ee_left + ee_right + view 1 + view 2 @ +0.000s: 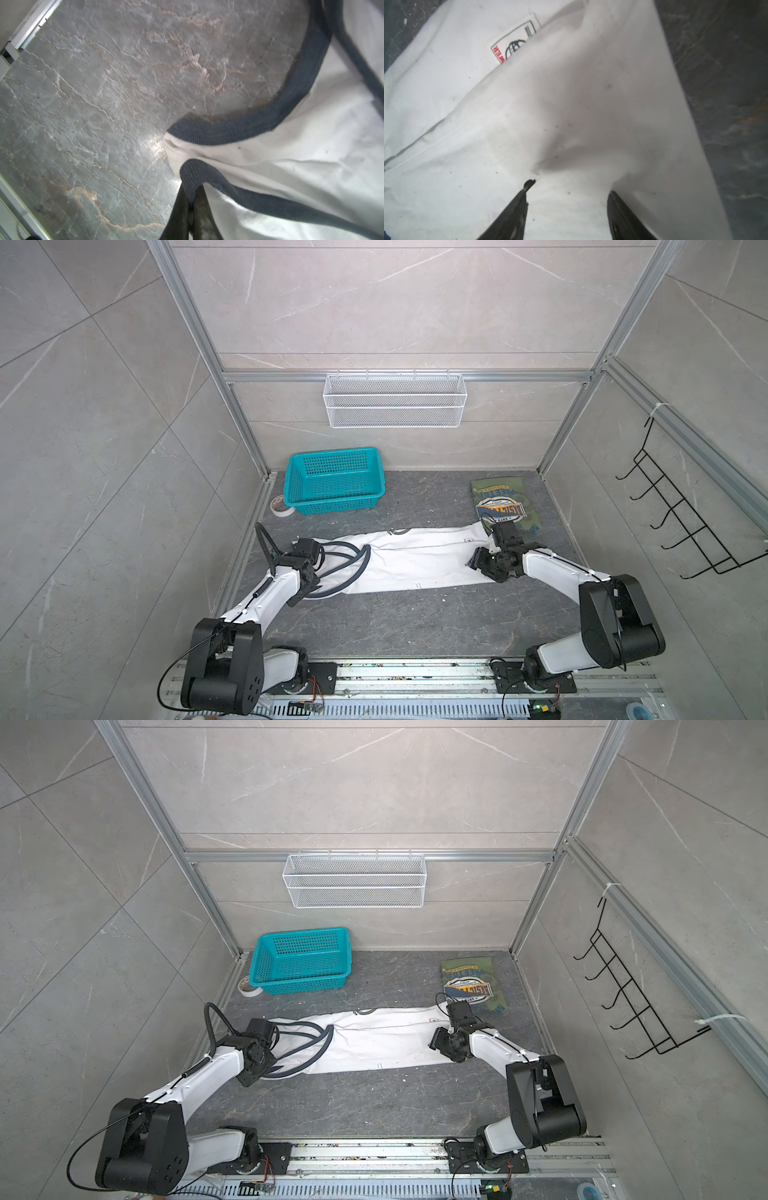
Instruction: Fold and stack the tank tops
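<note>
The white tank top (407, 564) (374, 1042) lies stretched sideways across the dark table, its navy-trimmed straps (340, 558) at the left end. My left gripper (300, 596) (251, 1076) (190, 199) is shut on a navy trim band (199, 172) at that strap end. My right gripper (478, 563) (438, 1044) (571, 188) stands open at the right hem end, with white cloth (571, 124) between its fingers and a fold draped over one finger. The olive green tank top (505, 506) (473, 986) lies folded at the back right, graphic up.
A teal plastic basket (332, 502) (299, 982) stands at the back left, with a tape roll (280, 506) beside it. A white mesh basket (395, 400) hangs on the back wall and a black hook rack (681, 510) on the right wall. Aluminium frame rails (31, 27) border the table.
</note>
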You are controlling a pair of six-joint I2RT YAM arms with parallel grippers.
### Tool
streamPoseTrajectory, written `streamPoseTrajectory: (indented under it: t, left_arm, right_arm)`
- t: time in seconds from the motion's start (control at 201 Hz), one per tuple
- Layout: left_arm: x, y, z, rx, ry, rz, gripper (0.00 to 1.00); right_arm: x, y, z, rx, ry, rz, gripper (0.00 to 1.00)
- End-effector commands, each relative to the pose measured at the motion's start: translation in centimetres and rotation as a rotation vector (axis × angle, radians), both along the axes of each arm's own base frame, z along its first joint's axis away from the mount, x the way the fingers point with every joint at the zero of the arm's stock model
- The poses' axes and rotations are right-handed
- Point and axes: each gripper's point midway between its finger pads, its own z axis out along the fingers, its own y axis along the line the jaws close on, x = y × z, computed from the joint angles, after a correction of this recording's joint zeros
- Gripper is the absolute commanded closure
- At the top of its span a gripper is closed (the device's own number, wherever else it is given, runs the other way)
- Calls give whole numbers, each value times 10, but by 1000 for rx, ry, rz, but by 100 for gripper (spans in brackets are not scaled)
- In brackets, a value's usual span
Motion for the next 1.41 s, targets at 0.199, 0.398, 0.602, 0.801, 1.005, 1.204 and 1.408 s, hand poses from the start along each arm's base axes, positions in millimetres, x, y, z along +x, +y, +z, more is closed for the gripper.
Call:
streamPoseTrajectory:
  t: [0.199, 0.398, 0.602, 0.801, 1.005, 1.204, 1.408]
  left_arm:
    - [41, 23, 19, -32, -19, -21, 98]
    - [38, 20, -4, -73, 41, -5, 87]
    - [35, 20, -10, -110, 38, 15, 56]
    - [27, 31, 53, -50, -150, 62, 25]
    - [5, 35, 125, -5, -329, 54, 15]
    - [28, -33, 133, -184, -338, -179, 15]
    - [56, -164, 88, -229, -227, -477, 15]
  right_arm:
    - [-2, -18, -14, -88, 48, -13, 37]
    - [0, -22, -11, -105, 28, -19, 37]
    - [5, -19, 10, -90, -36, -4, 37]
    - [1, -19, 47, -94, -98, 39, 35]
    - [-1, -16, 69, -88, -126, 84, 35]
    - [5, -6, 79, -55, -141, 118, 35]
    - [24, 8, 63, -23, -96, 143, 35]
